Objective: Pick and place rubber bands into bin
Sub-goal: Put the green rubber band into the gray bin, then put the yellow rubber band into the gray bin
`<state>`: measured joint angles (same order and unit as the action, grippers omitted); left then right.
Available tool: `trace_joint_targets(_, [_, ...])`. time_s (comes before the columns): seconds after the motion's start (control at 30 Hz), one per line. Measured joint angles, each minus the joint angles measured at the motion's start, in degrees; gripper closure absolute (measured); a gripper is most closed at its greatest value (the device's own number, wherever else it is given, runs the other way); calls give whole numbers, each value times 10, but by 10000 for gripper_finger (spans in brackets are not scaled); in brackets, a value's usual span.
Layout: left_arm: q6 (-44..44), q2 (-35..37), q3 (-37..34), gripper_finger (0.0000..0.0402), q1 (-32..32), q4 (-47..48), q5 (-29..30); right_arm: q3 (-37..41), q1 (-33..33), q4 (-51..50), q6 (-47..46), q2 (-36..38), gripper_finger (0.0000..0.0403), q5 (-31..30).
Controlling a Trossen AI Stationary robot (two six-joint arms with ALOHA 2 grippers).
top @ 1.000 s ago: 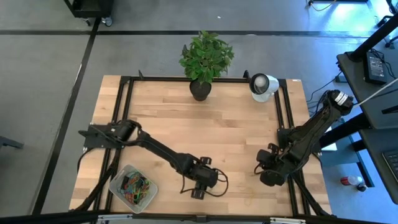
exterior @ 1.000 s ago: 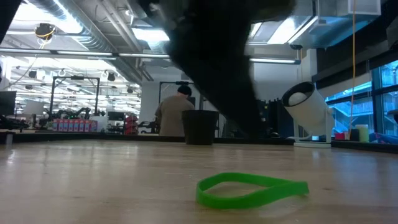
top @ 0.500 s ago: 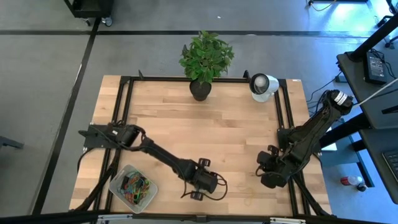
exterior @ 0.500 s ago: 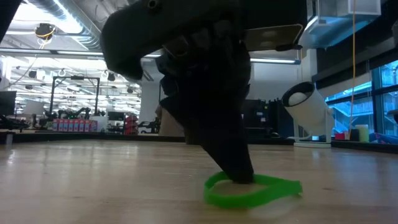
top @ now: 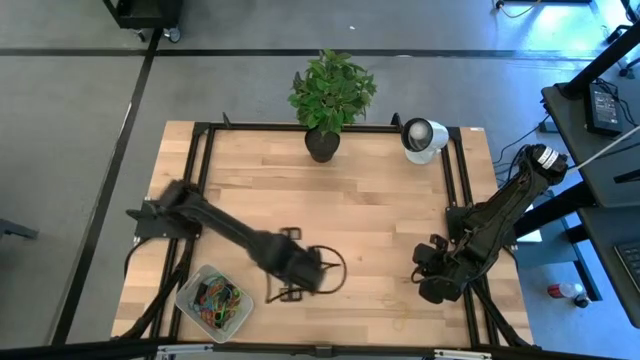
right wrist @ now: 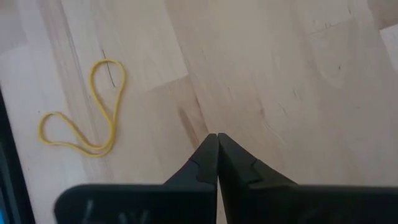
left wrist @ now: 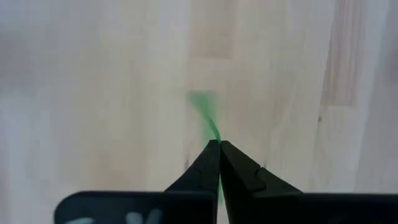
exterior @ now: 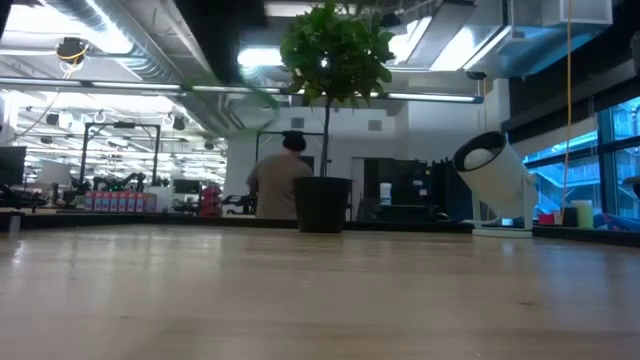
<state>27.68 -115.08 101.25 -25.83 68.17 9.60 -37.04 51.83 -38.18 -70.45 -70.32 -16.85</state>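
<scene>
A green rubber band (left wrist: 203, 111) shows blurred just beyond the fingertips of my left gripper (left wrist: 218, 144), which is shut on it. In the high view my left gripper (top: 290, 273) is over the near middle of the table, right of the bin (top: 186, 297). The bin is a whitish tray holding several coloured rubber bands (top: 216, 297). My right gripper (right wrist: 217, 137) is shut on nothing at the table's near right (top: 428, 276). A yellow rubber band (right wrist: 87, 118) lies flat on the wood beside it. The low view shows my left gripper and the green band, both blurred. My left gripper pinches the green rubber band between its two fingertips (left wrist: 211, 151), coming from above and pointing down. A short loop of the band (left wrist: 205, 115) sticks out past the tips. The band is lifted clear of the table.
A potted plant (top: 327, 95) and a white round device (top: 422, 137) stand at the table's far edge. Black frame rails (top: 196, 180) run along the left and right sides of the table.
My left gripper came down onto the green band on the table, shut on it, then rose and swung toward the table's left, nearer the bin. The band has been lifted clear of the wood and is still in the low view, high up.
</scene>
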Motion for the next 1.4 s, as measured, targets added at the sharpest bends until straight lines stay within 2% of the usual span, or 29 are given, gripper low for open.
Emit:
trace_joint_targets(0.1, [64,67,-17,399,-12,51,33,0,0,11,-7,0,399,-1])
trace_joint_targets(0.27, [194,187,-66,399,-51,127,53,0,0,20,-44,0,395,-31])
trace_joint_targets(0.47, [360,255,-178,399,-147,128,-30,0,0,50,-75,-1,394,-45])
trace_joint_targets(0.63, [485,256,-264,399,-237,37,-71,0,0,93,-75,-6,400,-45])
trace_joint_targets(0.73, [547,254,-313,399,-277,-48,-70,0,-3,114,-91,-17,399,-45])
trace_joint_targets(0.87, [637,255,-351,395,-311,-75,-64,-18,-7,115,-122,-45,401,-45])
trace_joint_targets(1.03, [651,255,-360,360,-326,-72,-76,-78,-8,83,-135,-91,401,-39])
trace_joint_targets(1.23, [646,255,-359,295,-330,-49,-77,-167,-8,-31,-191,-150,400,13])
trace_joint_targets(1.4, [640,256,-359,255,-329,-19,-53,-187,-8,-28,-210,-189,391,32])
